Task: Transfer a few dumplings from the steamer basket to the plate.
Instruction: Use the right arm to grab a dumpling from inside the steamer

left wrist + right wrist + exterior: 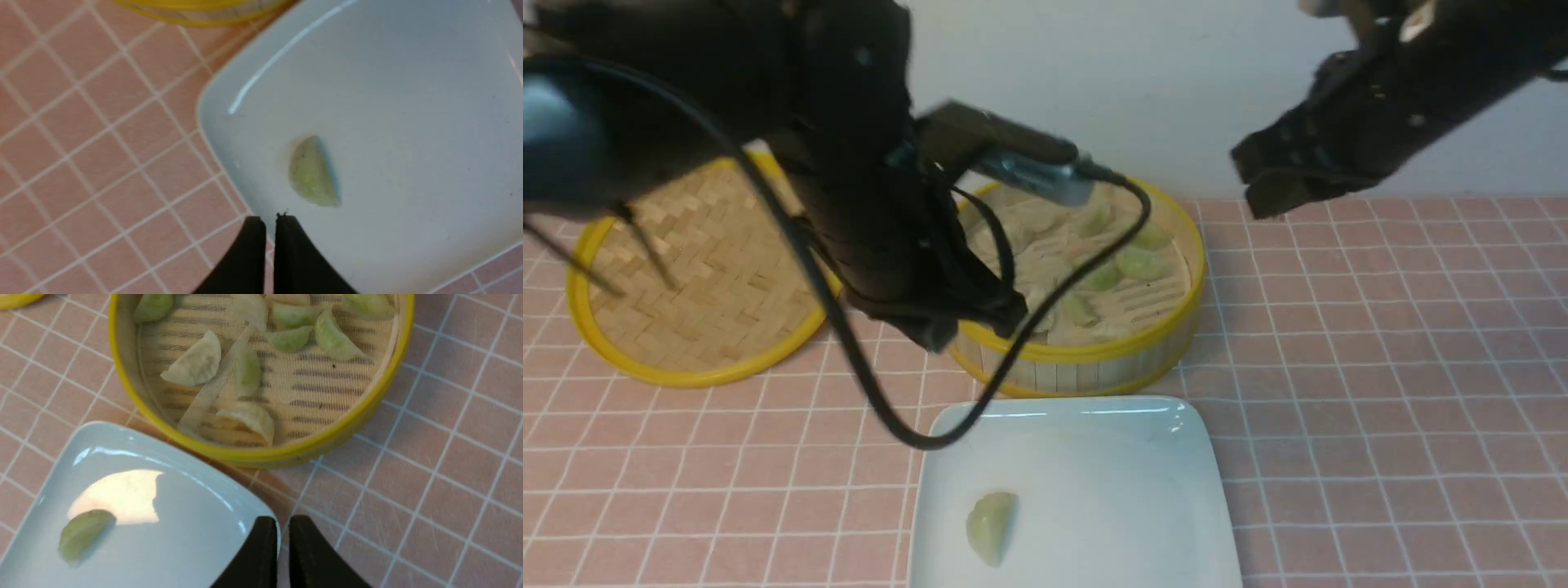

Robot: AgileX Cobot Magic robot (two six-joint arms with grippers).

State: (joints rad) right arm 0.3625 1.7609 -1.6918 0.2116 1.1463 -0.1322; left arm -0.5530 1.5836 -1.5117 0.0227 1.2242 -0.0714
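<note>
We log one green dumpling (992,527) near-left on the plate (1111,482); more dumplings (1135,263) in the steamer basket (1094,353) beyond. Left hand (269,220) closed, empty; right hand (284,522) nearly closed, empty.

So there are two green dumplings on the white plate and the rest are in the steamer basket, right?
Not quite: only one dumpling lies on the white plate, as the front view shows. The other dumplings are in the steamer basket.
</note>
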